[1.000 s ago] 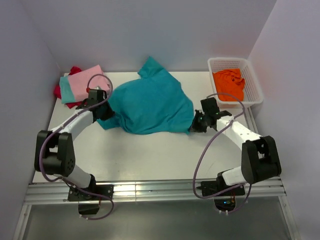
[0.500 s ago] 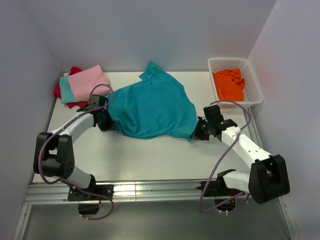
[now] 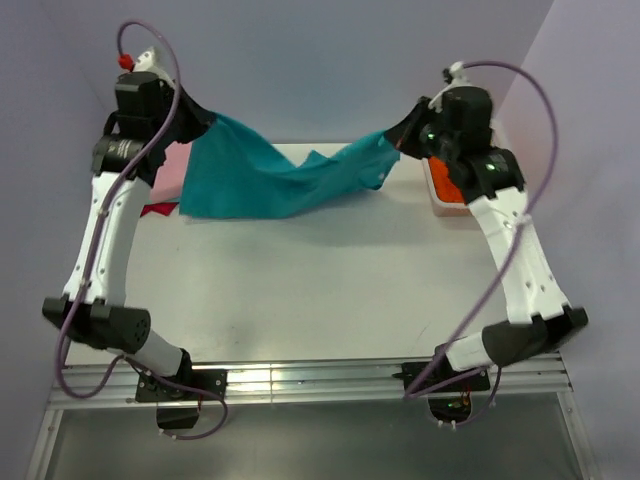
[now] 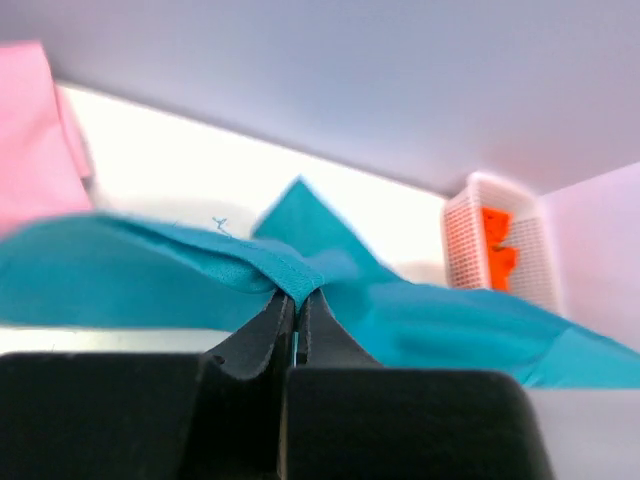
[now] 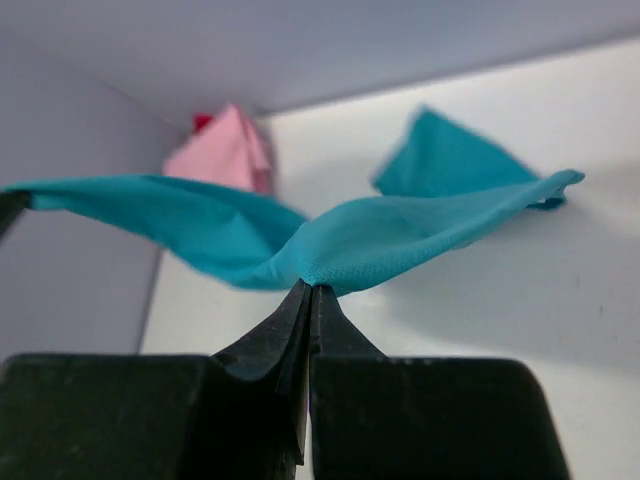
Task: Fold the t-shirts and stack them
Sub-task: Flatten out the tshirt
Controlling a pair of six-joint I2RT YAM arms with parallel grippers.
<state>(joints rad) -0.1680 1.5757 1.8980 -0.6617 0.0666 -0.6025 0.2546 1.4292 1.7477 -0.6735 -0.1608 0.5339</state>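
The teal t-shirt (image 3: pixel 275 175) hangs stretched in the air between both grippers, sagging in the middle above the table. My left gripper (image 3: pixel 205 118) is raised at the far left and shut on one edge of it; the left wrist view shows the hem (image 4: pixel 290 275) pinched in the left gripper (image 4: pixel 295 295). My right gripper (image 3: pixel 400 135) is raised at the far right and shut on the opposite edge (image 5: pixel 330 255), as the right gripper (image 5: pixel 310 288) shows in its wrist view. The pink shirt (image 3: pixel 172 168) and a bit of the red one (image 3: pixel 155 208) lie at the far left, partly hidden. The orange shirt (image 3: pixel 445 185) lies in the basket.
The white mesh basket (image 3: pixel 440 205) stands at the far right, mostly hidden behind my right arm; it also shows in the left wrist view (image 4: pixel 490 250). The pink shirt shows in the right wrist view (image 5: pixel 225 155). Walls close off the left, back and right.
Both arms have risen from table level to high above the far edge, lifting the teal shirt off the table and stretching it between them.
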